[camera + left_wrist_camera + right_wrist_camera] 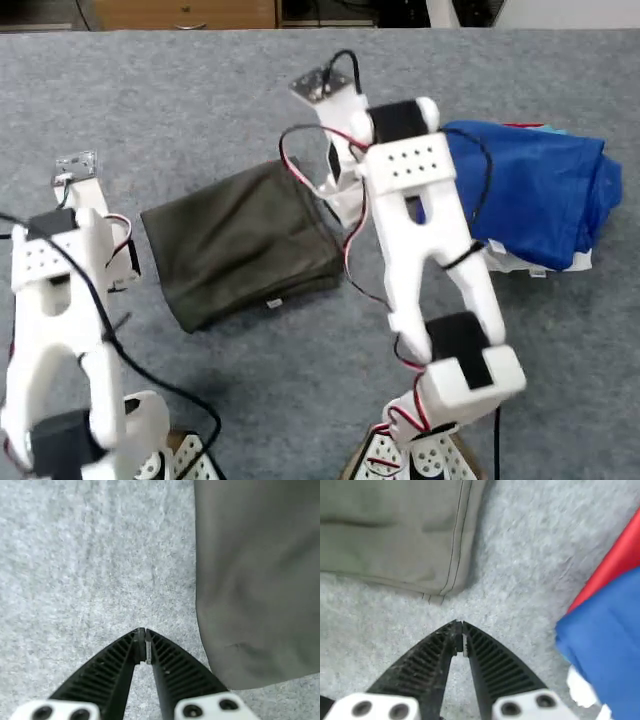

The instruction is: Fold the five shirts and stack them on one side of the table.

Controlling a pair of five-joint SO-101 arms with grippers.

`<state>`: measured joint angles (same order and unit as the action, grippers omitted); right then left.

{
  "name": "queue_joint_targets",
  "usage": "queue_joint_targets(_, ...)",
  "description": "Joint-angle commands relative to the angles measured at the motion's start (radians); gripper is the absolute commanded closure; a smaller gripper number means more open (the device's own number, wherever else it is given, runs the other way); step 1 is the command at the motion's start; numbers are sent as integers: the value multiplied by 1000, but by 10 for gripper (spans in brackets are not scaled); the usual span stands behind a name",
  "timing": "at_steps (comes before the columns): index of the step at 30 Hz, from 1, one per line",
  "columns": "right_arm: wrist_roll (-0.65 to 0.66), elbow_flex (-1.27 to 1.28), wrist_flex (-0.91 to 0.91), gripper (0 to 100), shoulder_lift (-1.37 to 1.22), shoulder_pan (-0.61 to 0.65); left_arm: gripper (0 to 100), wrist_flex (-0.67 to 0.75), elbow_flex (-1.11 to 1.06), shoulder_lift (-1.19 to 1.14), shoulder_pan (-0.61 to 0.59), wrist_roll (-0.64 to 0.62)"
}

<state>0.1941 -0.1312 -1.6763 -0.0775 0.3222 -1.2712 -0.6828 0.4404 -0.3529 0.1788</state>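
- Left gripper (141, 647): clenched, tips meeting, nothing between them. I see it over the bare grey table (200, 90).
- Olive shirt (240, 245): folded into a rough rectangle, lying flat mid-table between the two arms.
- On the left wrist camera, the olive shirt's edge runs just beside the left gripper, with a strip of table between them. No contact.
- Right gripper (460, 640): also pinched closed and empty, over bare table in the gap between the olive shirt and the blue pile.
- On the right wrist camera, a hemmed corner of the olive shirt sits near the tips but apart from them.
- Blue shirt (530, 190): bunched on top of a pile at the table's right side. Red fabric (615, 560) shows at its edge and white fabric (520, 262) pokes out underneath.
- From the high camera, the right arm overlaps the blue shirt's near edge. I can't tell whether they touch.
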Motion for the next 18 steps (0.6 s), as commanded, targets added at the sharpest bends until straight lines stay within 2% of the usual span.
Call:
queue_joint_targets(1, 0, 142, 77, 995, 91, 2, 980, 6, -9, 58, -11, 11)
queue_joint_targets(7, 0, 285, 135, 994, 124, 2, 979, -43, 0, 67, -14, 11)
queue_joint_targets(18, -2, 295, 129, 993, 117, 2, 979, -109, 2, 67, -14, 11)
